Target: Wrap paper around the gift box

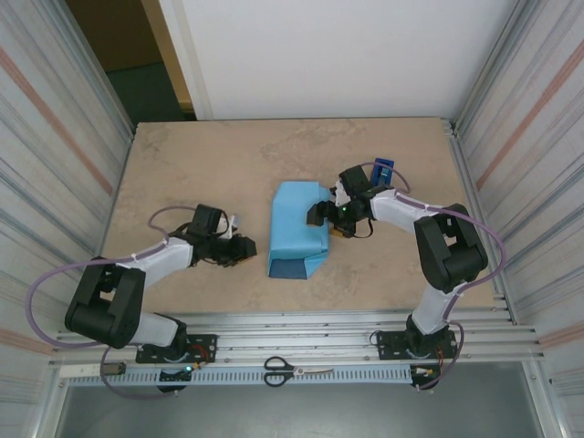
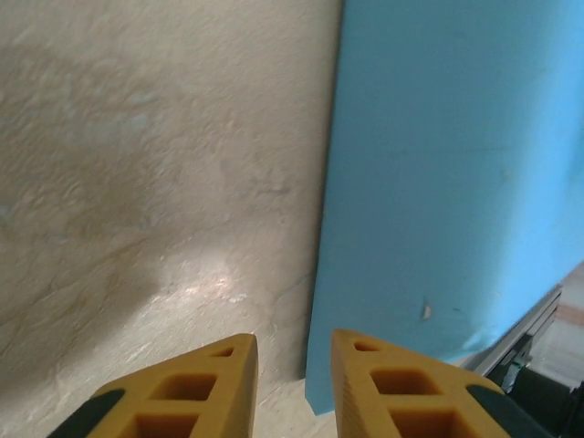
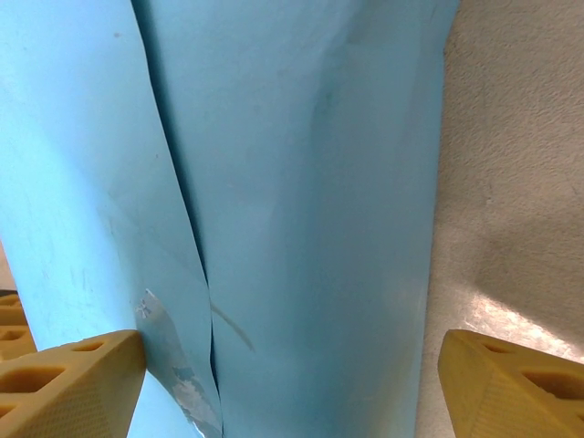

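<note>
The paper (image 1: 297, 228) lies folded into a sky-blue bundle in the middle of the table, its near end open and dark inside. The gift box is hidden under it. My left gripper (image 1: 245, 248) sits low on the table just left of the bundle. In the left wrist view its yellow fingers (image 2: 292, 339) stand a little apart with bare table between them, and the paper's edge (image 2: 438, 164) is just ahead on the right. My right gripper (image 1: 324, 219) is over the bundle's right side, open wide (image 3: 292, 338) and straddling the overlapped paper flaps (image 3: 301, 182).
A narrow dark-blue tape dispenser (image 1: 381, 170) stands behind the right gripper. Scissors (image 1: 297, 370) lie on the rail at the near edge. Corrugated walls close in both sides of the beige table (image 1: 201, 173).
</note>
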